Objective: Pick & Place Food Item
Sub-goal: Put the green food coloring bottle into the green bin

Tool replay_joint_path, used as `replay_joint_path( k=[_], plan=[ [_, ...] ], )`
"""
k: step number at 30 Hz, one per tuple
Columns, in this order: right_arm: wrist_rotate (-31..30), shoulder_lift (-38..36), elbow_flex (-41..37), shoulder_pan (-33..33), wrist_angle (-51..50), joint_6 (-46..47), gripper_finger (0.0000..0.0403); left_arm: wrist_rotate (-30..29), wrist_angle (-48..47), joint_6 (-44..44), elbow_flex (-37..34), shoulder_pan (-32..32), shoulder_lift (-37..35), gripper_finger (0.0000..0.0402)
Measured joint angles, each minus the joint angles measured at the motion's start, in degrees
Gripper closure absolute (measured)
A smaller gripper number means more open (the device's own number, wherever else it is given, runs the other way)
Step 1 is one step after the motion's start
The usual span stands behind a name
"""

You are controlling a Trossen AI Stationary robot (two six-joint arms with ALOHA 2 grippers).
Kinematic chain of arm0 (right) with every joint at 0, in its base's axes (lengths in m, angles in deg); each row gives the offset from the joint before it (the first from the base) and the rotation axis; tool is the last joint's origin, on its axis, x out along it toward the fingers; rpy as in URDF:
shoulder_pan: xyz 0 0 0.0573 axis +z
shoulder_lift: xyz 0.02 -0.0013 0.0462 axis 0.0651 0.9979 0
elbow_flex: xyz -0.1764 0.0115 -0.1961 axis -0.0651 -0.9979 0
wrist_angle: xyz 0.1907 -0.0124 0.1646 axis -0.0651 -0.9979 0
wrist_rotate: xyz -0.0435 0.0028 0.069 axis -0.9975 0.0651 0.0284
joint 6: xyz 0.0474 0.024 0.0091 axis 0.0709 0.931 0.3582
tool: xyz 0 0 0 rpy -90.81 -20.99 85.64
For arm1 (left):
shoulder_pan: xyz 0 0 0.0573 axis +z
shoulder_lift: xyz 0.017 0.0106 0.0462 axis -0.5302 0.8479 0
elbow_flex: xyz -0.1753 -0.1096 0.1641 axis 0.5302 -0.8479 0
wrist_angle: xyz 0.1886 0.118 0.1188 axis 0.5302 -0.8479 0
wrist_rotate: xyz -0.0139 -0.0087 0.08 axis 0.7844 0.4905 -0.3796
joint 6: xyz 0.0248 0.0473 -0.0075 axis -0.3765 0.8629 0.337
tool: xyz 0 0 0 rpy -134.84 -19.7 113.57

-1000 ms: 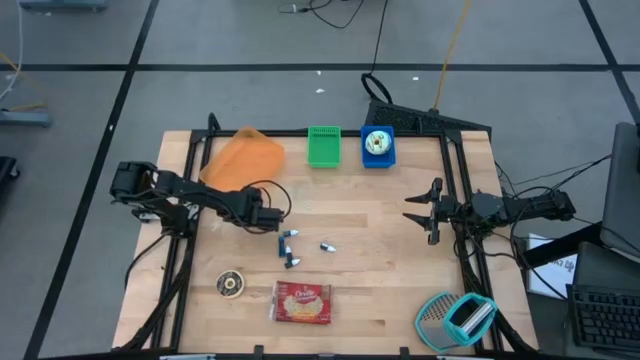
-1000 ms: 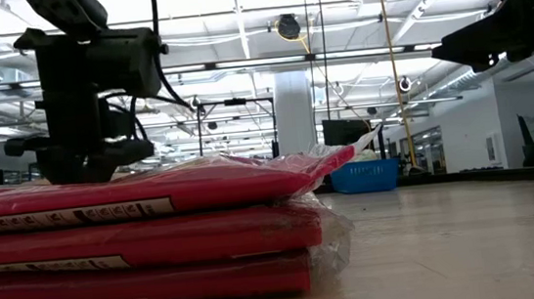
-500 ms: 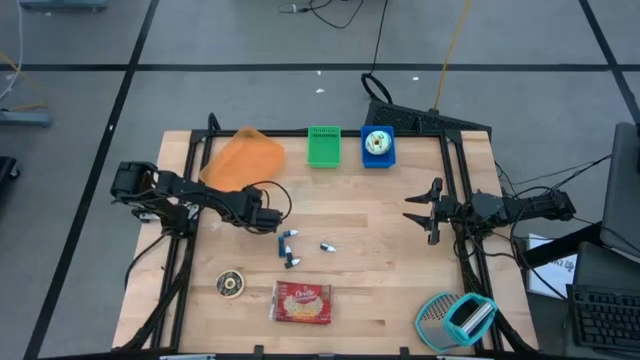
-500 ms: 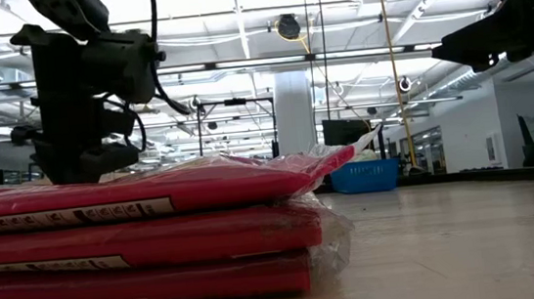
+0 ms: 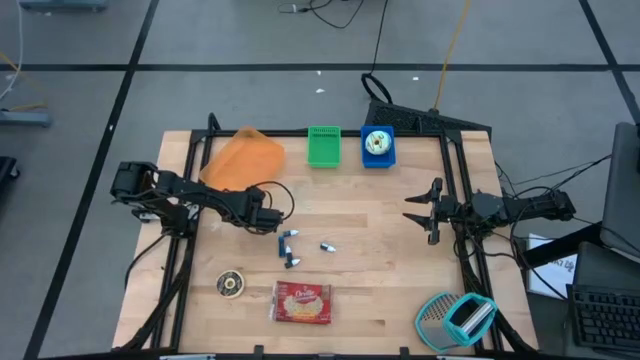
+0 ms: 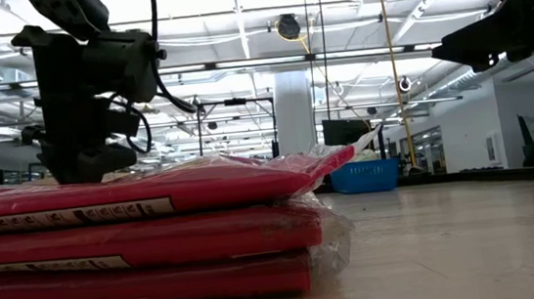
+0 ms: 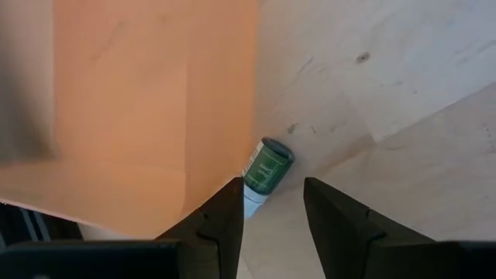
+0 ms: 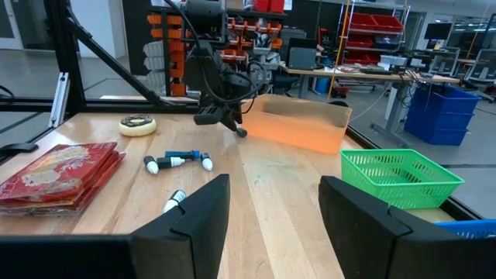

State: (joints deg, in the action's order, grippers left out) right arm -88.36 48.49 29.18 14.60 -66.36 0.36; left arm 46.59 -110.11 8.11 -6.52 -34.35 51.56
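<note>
A small green bottle with a white cap (image 7: 266, 169) lies on the table, close against the corner of the orange bin (image 7: 147, 101). My left gripper (image 7: 271, 186) hangs above it, pointing steeply down, open. The bottle shows just past its fingertips, nearer one finger, and I see no touch. In the high view my left gripper (image 5: 272, 217) is in front of the bin (image 5: 243, 160). My right gripper (image 5: 420, 210) waits open and level at the table's right side. A red wrapped food package (image 5: 302, 303) lies flat near the front edge.
A green basket (image 5: 324, 146) and a blue box (image 5: 377, 146) stand at the far edge. Small blue-and-white pieces (image 5: 288, 247) lie mid-table, a round disc (image 5: 231, 284) front left, and a teal grater (image 5: 457, 318) at the front right corner.
My left gripper has rolled about its own pointing line while staying in the same place above the bottle. Its finger gap looks unchanged.
</note>
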Motion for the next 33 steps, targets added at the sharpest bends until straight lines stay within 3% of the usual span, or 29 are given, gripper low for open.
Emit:
replay_joint_path(
  k=[8,15,20,28,33],
  plan=[
    [0.00,0.02,0.00,-0.01,0.00,0.00,0.0216,3.55,-0.20,-14.39,-0.02,-5.53,0.02,0.0275],
    [0.00,0.01,0.00,0.00,-0.02,0.00,0.0216,-4.71,-7.32,-19.34,-0.05,-12.10,0.02,0.0390],
    [0.00,0.02,0.00,0.00,-0.01,0.00,0.0216,-12.14,-8.02,-28.92,-1.05,-19.89,0.02,0.0398],
    [0.00,0.00,0.00,0.00,-0.02,0.00,0.0216,-10.59,-4.86,-50.48,-8.93,-29.65,0.02,0.0400],
    [0.00,0.00,0.00,0.00,-0.02,0.00,0.0216,-11.61,-1.25,-57.06,-14.62,-31.43,0.02,0.0400]
  ],
)
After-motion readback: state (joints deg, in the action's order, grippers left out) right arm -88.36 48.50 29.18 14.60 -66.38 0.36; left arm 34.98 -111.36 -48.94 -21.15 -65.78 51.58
